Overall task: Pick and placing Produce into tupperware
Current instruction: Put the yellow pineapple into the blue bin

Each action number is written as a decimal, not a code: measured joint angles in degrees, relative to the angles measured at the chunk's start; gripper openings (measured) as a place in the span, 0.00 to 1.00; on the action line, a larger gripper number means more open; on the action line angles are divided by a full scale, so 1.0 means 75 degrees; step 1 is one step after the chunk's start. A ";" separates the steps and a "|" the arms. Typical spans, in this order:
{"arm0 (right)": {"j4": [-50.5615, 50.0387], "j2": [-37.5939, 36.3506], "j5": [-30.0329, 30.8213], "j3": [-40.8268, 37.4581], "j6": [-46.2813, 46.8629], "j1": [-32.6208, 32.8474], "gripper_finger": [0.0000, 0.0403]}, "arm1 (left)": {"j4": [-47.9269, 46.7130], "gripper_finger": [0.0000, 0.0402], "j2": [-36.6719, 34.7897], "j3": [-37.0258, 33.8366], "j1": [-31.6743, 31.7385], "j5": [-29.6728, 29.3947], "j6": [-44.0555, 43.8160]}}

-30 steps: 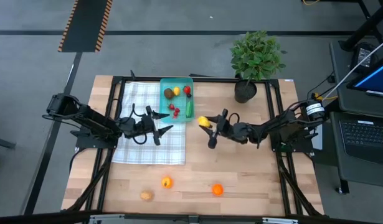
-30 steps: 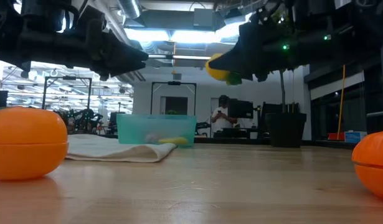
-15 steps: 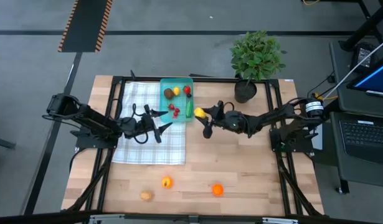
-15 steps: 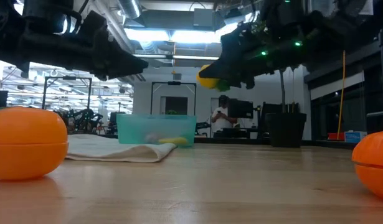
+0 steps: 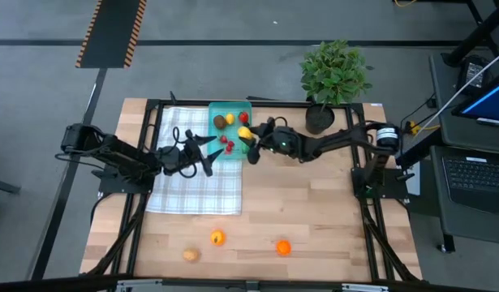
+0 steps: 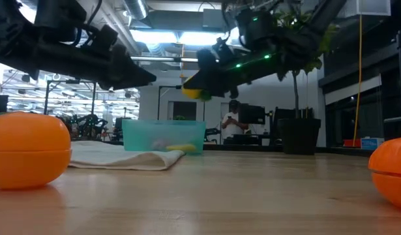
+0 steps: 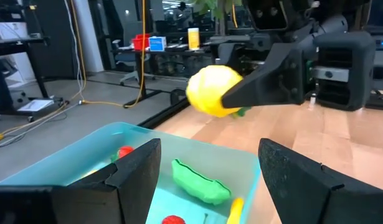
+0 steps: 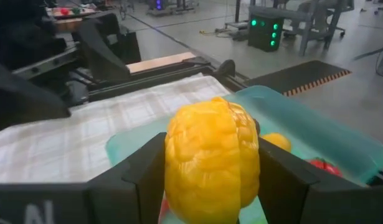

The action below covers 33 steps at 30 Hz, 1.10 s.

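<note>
Over the white checked cloth, left gripper hovering with fingers spread wide, teal tupperware just beyond holding several produce pieces, right gripper above its edge, fingers clamped on yellow produce, orange pieces near counter's front.

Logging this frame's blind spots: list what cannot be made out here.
- Tupperware contents: in the low view the frosted wall blurs them into pale smears.
- Small red pieces: too small in the high view to name.
- Yellow produce: fills the right wrist view, hiding the right gripper fingertips and part of the tupperware.
- Left gripper: its fingers are cut off by the left wrist view's bottom edge.
</note>
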 joint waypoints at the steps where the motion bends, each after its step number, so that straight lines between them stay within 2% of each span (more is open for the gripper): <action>1: -0.0098 0.0111 -0.0082 0.0176 0.0001 -0.0055 0.50 | -0.0001 0.65 0.0000 0.0000 0.0039 -0.0001 0.0000; 6: -0.0765 0.0559 -0.0284 0.0921 -0.0112 -0.0210 0.50 | -0.0093 0.65 0.0000 0.0000 0.0248 0.0022 0.0000; 9: -0.1167 0.0700 -0.0279 0.1270 -0.0184 -0.0218 0.50 | -0.0159 0.65 0.0000 0.0000 0.0415 0.0462 0.0000; 12: -0.1700 0.0725 -0.0284 0.1552 -0.0191 -0.0218 0.50 | -0.0162 0.65 0.0000 0.0000 0.0572 0.0814 -0.0007; 15: -0.2344 0.0725 -0.0321 0.1816 -0.0169 -0.0218 0.50 | -0.0162 0.65 0.0000 0.0000 0.0657 0.0819 -0.0006; 19: -0.3549 0.0725 -0.0792 0.2319 -0.0002 -0.0262 0.50 | -0.0162 0.65 0.0000 0.0000 0.0675 0.0985 -0.0006; 27: -0.5126 0.0725 -0.0876 0.3093 0.0034 -0.0303 0.50 | -0.0165 0.65 0.0000 0.0000 0.0673 0.1212 -0.0009; 33: -0.5240 0.0725 -0.0876 0.3161 0.0026 -0.0304 0.50 | -0.0165 0.65 0.0000 -0.0003 0.0652 0.1215 -0.0025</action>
